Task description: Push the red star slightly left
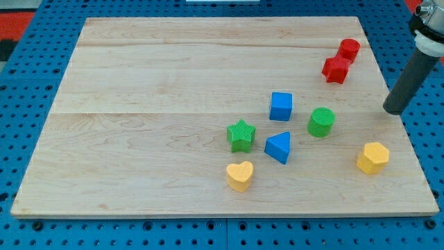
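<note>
The red star [336, 69] lies near the board's upper right, touching or almost touching a red cylinder [349, 49] just above and to its right. My tip [395, 110] rests on the board by the right edge, to the right of and below the red star, well apart from it. The rod slants up toward the view's top right corner. No block touches the tip.
A blue cube [281, 106], green cylinder [321, 121], green star [241, 135], blue triangle [279, 147], yellow heart [240, 176] and yellow hexagon [373, 157] sit in the lower right part of the wooden board [152, 104]. The yellow hexagon is below my tip.
</note>
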You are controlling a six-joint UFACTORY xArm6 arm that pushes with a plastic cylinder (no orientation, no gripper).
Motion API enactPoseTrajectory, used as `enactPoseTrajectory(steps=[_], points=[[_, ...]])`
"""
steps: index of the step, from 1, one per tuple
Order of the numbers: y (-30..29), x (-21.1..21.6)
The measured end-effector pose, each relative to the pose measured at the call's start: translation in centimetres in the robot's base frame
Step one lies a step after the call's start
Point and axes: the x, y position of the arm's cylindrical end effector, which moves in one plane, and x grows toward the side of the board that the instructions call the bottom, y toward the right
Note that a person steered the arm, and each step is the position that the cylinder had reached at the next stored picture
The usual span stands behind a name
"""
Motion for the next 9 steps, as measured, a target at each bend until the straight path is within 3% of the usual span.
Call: enactPoseTrajectory(steps=[4, 6, 7, 9], points=[[-0.9, -2.1], [-2.4, -6.3], [-4.5, -8.4], [-13.2, -8.5]])
